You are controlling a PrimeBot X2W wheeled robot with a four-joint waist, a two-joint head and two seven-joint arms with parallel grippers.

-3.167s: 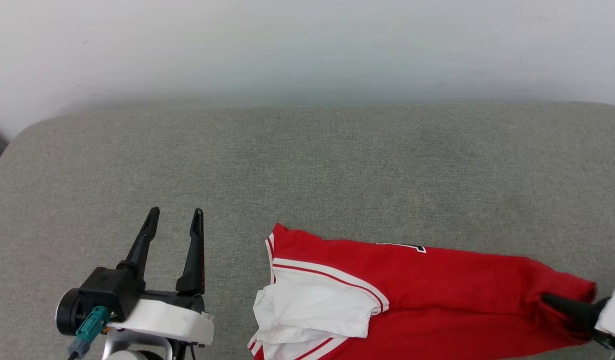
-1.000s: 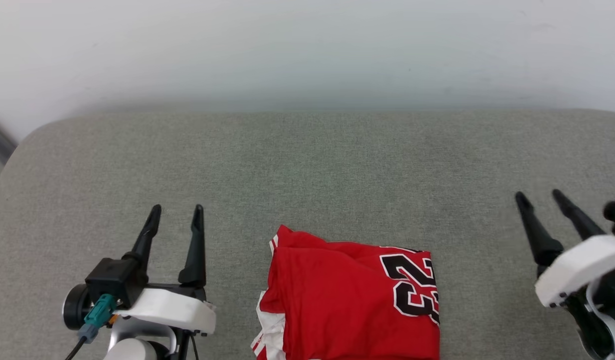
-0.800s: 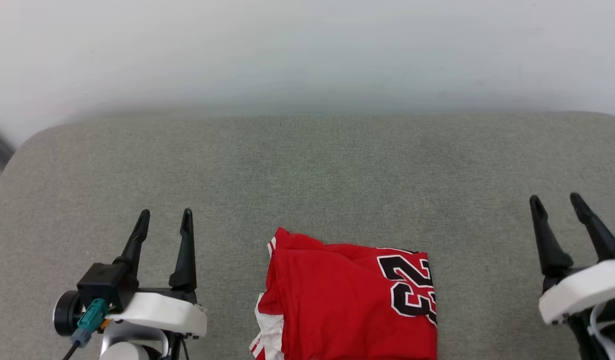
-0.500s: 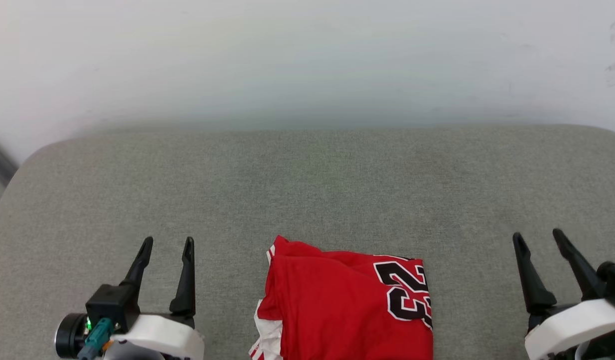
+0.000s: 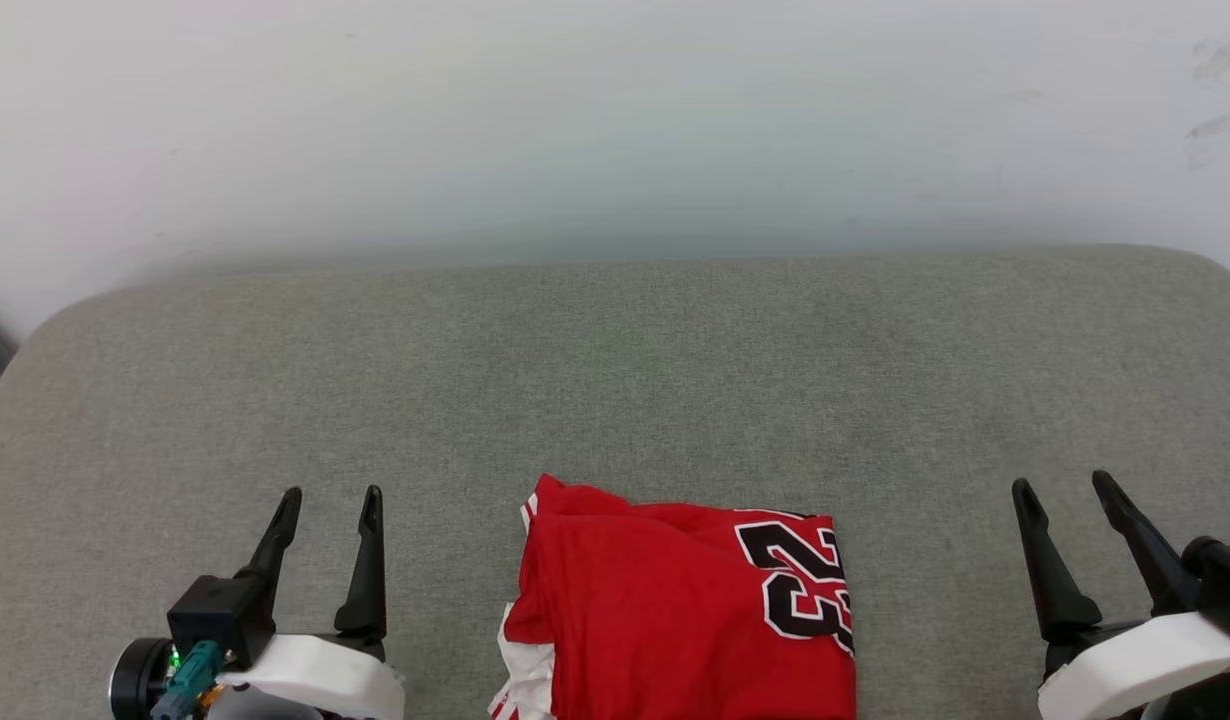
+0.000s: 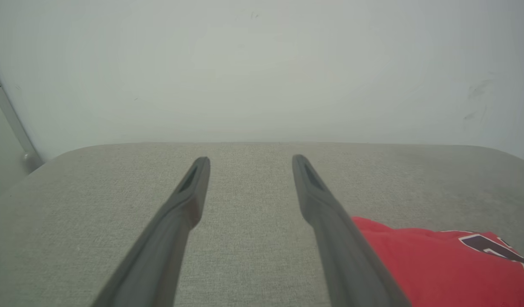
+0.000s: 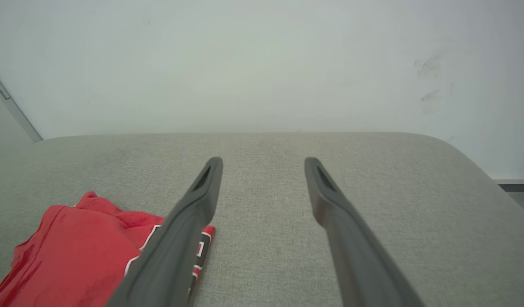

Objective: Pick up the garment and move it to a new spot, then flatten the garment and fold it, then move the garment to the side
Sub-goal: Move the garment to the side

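Jersey T-shirt (image 5: 675, 610), red, lies folded on the gray cushion (image 5: 615, 380), number 23 up. Left gripper (image 5: 332, 492) and right gripper (image 5: 1063, 481) are on either side, fingers spread wide, holding nothing.

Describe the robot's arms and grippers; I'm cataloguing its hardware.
Both the left gripper and right gripper have two long, tapering dark fingers, slotted near the tips, on a black base with a white wrist shell. The left also carries a teal connector and a round black knob.
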